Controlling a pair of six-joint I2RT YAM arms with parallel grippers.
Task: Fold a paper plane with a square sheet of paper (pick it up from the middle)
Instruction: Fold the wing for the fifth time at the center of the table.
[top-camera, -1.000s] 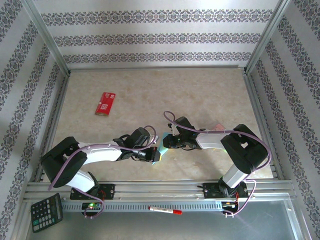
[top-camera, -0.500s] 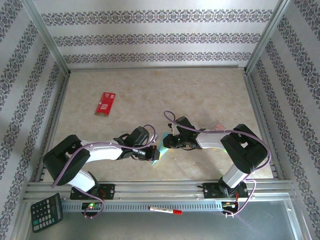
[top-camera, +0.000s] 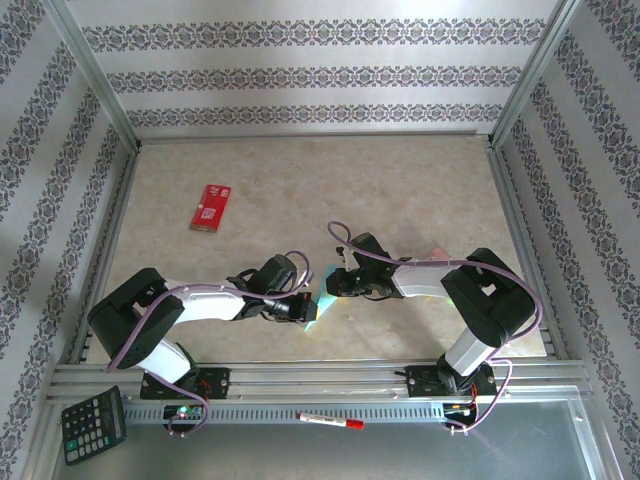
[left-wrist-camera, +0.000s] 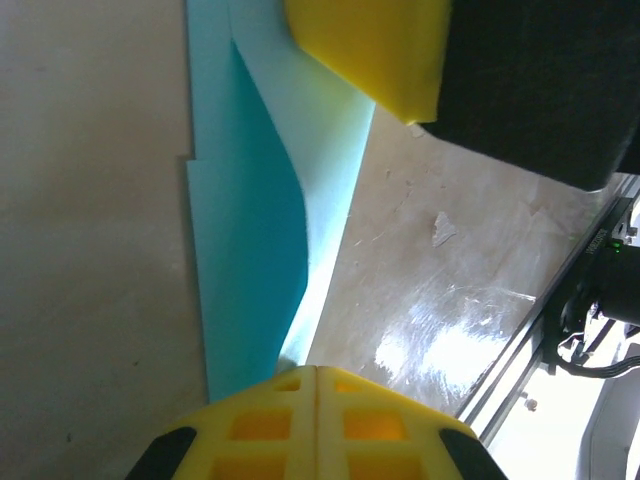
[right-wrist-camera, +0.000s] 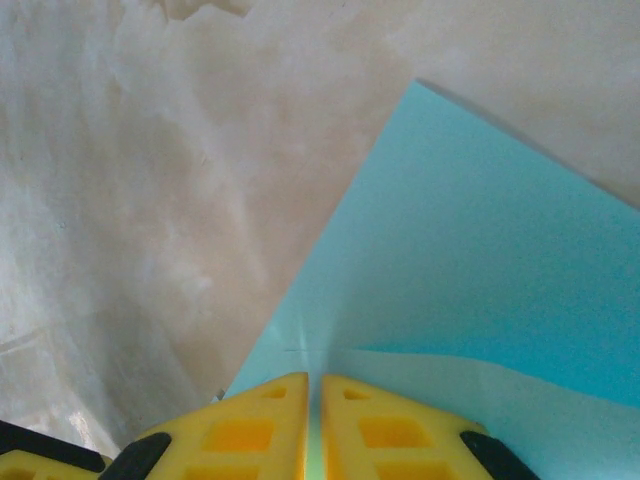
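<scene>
The left gripper (left-wrist-camera: 315, 375) and right gripper (right-wrist-camera: 315, 382) each clamp the paper (left-wrist-camera: 250, 250); firm, aligned pinches should sharpen its crease (left-wrist-camera: 302, 230) without tearing.

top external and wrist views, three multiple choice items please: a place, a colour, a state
1. Where does the red packet lie on the table? A left part, farther back. B near right corner. C between the arms.
2. What colour is the paper? A pink. B light teal-blue. C white.
3. How does the right hand stand? A spread wide. B closed on the paper. C closed on the red packet.
Answers: 1 A, it sits left and well back; 2 B, teal in both wrist views; 3 B, its fingers meet over the paper's edge.
</scene>
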